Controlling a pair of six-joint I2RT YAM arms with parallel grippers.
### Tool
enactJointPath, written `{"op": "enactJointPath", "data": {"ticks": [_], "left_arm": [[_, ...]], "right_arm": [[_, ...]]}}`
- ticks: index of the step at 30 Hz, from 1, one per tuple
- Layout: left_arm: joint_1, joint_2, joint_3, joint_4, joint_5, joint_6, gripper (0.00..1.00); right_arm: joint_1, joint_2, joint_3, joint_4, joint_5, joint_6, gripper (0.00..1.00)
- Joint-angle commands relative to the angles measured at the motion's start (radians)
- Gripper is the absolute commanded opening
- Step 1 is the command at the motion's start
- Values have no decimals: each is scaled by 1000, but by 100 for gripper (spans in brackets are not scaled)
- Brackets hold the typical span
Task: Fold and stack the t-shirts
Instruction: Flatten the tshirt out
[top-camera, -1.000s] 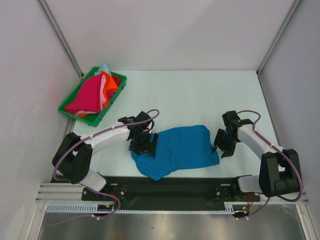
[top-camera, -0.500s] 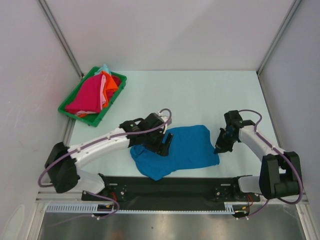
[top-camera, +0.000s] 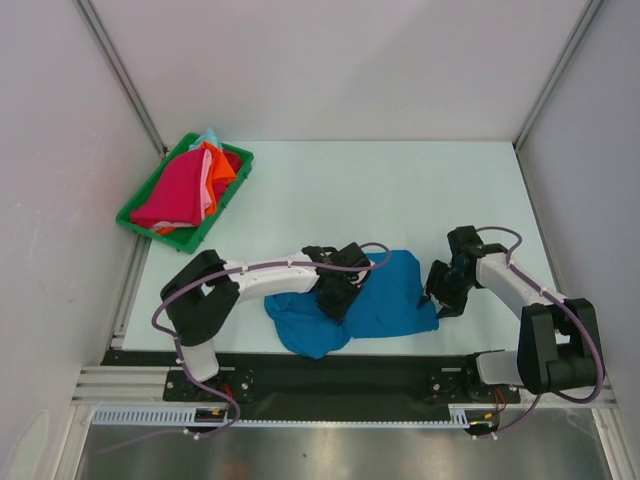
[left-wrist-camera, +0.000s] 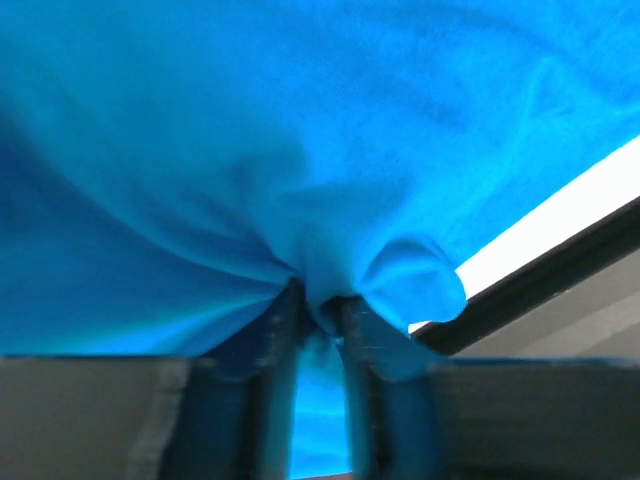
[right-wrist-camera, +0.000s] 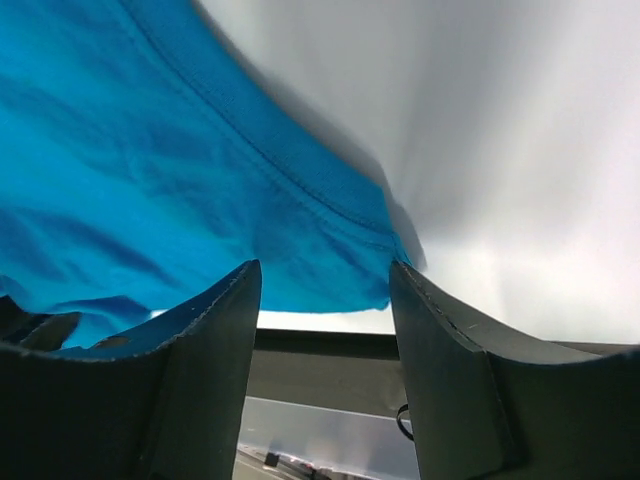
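Since 1 s ago our L end effector (top-camera: 338, 293), now clenched on a pinch of the blue t-shirt (top-camera: 400, 292), has moved rightward open over the body, so the 1st fold looks not yet begun. R end effector (top-camera: 441, 296) sits released by the right hem corner. Cloth is soft, matte, puckered at the pinch, lying near-centre on the table (top-camera: 400, 190).

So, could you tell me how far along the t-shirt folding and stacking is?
Done: nothing yet; no folded stack shows. In hand: the left gripper is shut on a pinch of the blue t-shirt; the right gripper is open at its hem corner. Left: the other t-shirts, heaped in the green tray.
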Motion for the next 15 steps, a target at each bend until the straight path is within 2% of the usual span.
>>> {"op": "enactJointPath", "data": {"ticks": [1, 2, 3, 5, 6, 7, 12, 15], "left_arm": [[-3, -58, 42, -6, -46, 32, 23], [-3, -71, 44, -16, -54, 32, 19], [-3, -81, 47, -25, -71, 30, 0], [-3, -112, 51, -43, -82, 30, 0], [-3, -121, 54, -48, -86, 32, 1], [-2, -138, 57, -54, -89, 35, 0], [-2, -175, 79, -103, -146, 53, 0], [-2, -178, 76, -103, -151, 62, 0]], "right_arm": [[-6, 17, -1, 25, 18, 18, 58], [-4, 22, 0, 27, 20, 18, 57], [-1, 28, 1, 31, 20, 22, 55], [-1, 31, -6, 48, 17, 24, 47], [-1, 34, -6, 53, 24, 22, 40], [-1, 36, -6, 56, 29, 19, 27], [-2, 36, 16, 62, 63, -5, 0], [-1, 19, 37, 53, 63, -7, 0]]}}
